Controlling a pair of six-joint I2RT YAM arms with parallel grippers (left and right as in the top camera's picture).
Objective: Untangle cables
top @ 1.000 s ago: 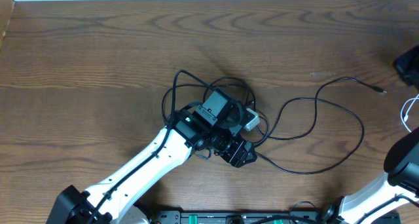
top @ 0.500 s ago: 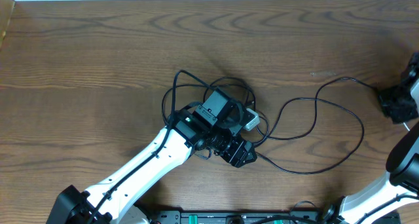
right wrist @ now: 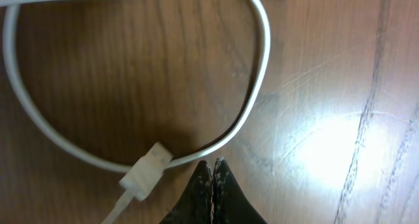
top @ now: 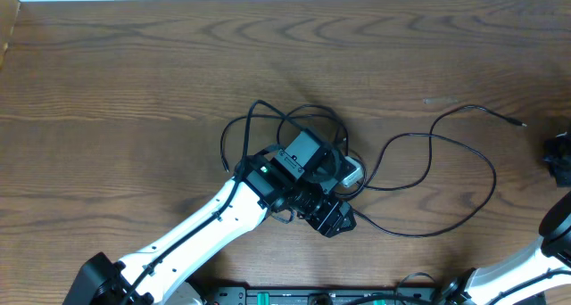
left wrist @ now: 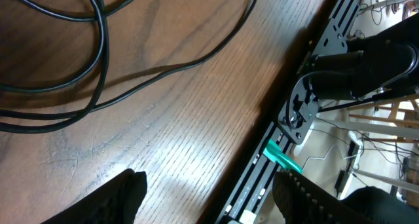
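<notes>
A brown wooden table [top: 134, 73] seen from above, with a tangle of black cables [top: 339, 149] lying near its middle. The left arm reaches in from the near left corner, and its wrist covers the near half of the tangle. The left gripper [top: 335, 220] sits just past the tangle's near right edge. In the left wrist view its two dark fingertips [left wrist: 124, 191] stand wide apart, with bare wood and the table's dark edge rail between them, so this claw is open and empty. Black cords [left wrist: 103, 47] from the tangle curve across the wood beyond the fingertips. From the right edge of the tangle a loose black strand [top: 493, 176] runs out to the right in broad loops and ends in a small plug [top: 517, 124] well to the right of the tangle. The right gripper [top: 558, 158] is far to the right of the tangle, at the table's right edge and close to that plug. In the right wrist view its fingers are pressed flat together, so this claw is closed. The closed tips lie right against the near side of a white cable [right wrist: 262, 47] that forms a round loop on the wood. It is not possible to tell whether the tips pinch the cord. A white plug [right wrist: 145, 175] sits on the loop just left of those tips.
</notes>
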